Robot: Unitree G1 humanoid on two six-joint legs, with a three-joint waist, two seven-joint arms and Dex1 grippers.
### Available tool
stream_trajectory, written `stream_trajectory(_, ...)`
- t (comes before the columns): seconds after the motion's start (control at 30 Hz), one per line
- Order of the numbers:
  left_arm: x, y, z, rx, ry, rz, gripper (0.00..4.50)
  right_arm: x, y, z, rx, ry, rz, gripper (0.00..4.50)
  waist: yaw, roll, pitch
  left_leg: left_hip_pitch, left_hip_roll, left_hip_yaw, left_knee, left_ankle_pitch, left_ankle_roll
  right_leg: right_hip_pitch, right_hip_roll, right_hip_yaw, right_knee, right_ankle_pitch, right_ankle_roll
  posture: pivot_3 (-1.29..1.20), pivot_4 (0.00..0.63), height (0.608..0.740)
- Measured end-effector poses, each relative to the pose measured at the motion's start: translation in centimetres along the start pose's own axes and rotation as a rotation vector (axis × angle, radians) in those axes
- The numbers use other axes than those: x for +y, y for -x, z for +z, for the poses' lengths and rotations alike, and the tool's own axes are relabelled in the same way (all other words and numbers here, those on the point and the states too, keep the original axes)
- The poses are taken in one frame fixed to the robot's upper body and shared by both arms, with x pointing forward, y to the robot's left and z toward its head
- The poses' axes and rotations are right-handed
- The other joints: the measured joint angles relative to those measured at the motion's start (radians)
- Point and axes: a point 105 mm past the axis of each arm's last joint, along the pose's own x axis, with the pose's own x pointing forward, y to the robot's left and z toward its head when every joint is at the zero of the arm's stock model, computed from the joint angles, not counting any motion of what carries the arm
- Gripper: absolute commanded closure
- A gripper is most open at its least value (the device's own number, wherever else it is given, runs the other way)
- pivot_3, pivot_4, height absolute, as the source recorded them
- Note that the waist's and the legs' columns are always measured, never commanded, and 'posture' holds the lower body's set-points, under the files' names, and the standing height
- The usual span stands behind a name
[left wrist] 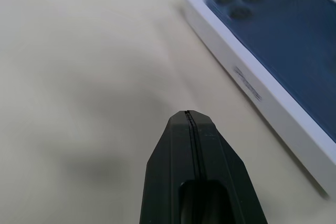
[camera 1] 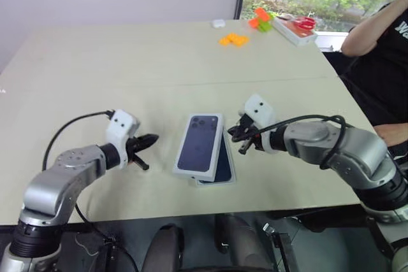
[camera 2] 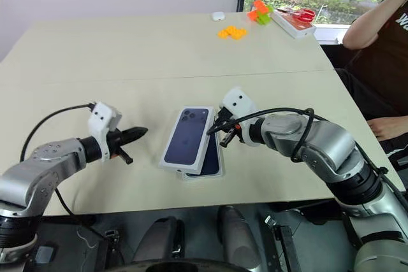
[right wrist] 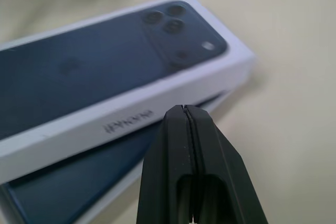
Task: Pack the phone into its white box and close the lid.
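A white lid (camera 1: 201, 144) printed with a dark blue phone picture lies near the table's front edge, skewed over the white box (camera 1: 217, 183). The box's rim juts out from under the lid's near right corner, and the dark blue phone (right wrist: 52, 192) shows inside it. My right gripper (camera 1: 238, 134) is shut and empty, its tips just right of the lid's far corner and close to it. To the left of the lid, a short gap away, my left gripper (camera 1: 153, 138) is also shut and empty, pointing at the lid's long side (left wrist: 252, 85).
At the table's far right lie orange blocks (camera 1: 234, 39), a small white object (camera 1: 218, 23) and a white tray with a red tool (camera 1: 296, 28). A person in black (camera 1: 382, 49) sits at the right edge. The front table edge (camera 1: 191, 211) runs just below the box.
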Motion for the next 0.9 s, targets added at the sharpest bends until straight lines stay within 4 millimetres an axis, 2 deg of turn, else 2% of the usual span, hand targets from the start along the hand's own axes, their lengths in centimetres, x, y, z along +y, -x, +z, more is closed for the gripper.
stream_trajectory(0.2, -2.1, -1.4, -0.2, 0.025, -0.047, -0.11, 4.5, 1.5, -1.1, -0.8, 0.035, -0.002, 0.055, 4.48, 0.009, 0.0, 0.0, 0.0, 0.0, 0.0, 0.0, 0.0, 0.0, 0.0, 0.001, 0.0, 0.0, 0.0, 0.0, 0.0, 0.15, 0.74)
stream_trajectory(0.4, -3.3, -1.8, -0.5, 0.038, -0.051, -0.176, 4.5, 1.7, -1.4, -1.4, 0.063, -0.01, 0.052, 4.48, 0.011, 0.0, 0.0, 0.0, 0.0, 0.0, 0.0, 0.0, 0.0, 0.0, 0.001, 0.0, 0.001, 0.001, 0.001, 0.0, 0.15, 0.74)
stream_trajectory(0.57, -4.5, -1.5, -0.2, 0.028, -0.053, -0.229, 4.5, 1.4, -1.1, -1.5, 0.07, -0.002, 0.034, 4.48, 0.011, 0.0, 0.0, 0.0, 0.0, 0.0, 0.0, 0.0, 0.0, 0.0, 0.001, 0.0, 0.001, 0.001, 0.002, 0.0, 0.15, 0.74)
stream_trajectory(0.77, -7.1, -1.2, 0.6, -0.008, -0.031, -0.349, 4.5, 0.9, -0.1, -1.6, 0.076, 0.018, 0.026, 4.48, 0.012, 0.0, 0.0, 0.0, 0.0, 0.0, 0.0, 0.0, 0.0, 0.0, 0.001, 0.0, 0.001, 0.001, 0.002, 0.0, 0.15, 0.74)
stream_trajectory(0.9, -7.2, -1.1, 0.6, -0.003, -0.033, -0.35, 4.5, 1.2, 0.4, -2.0, 0.094, 0.032, 0.047, 4.48, 0.011, 0.0, 0.0, 0.0, -0.001, 0.0, 0.0, 0.0, 0.0, 0.0, 0.001, 0.0, 0.001, 0.001, 0.002, 0.0, 0.15, 0.74)
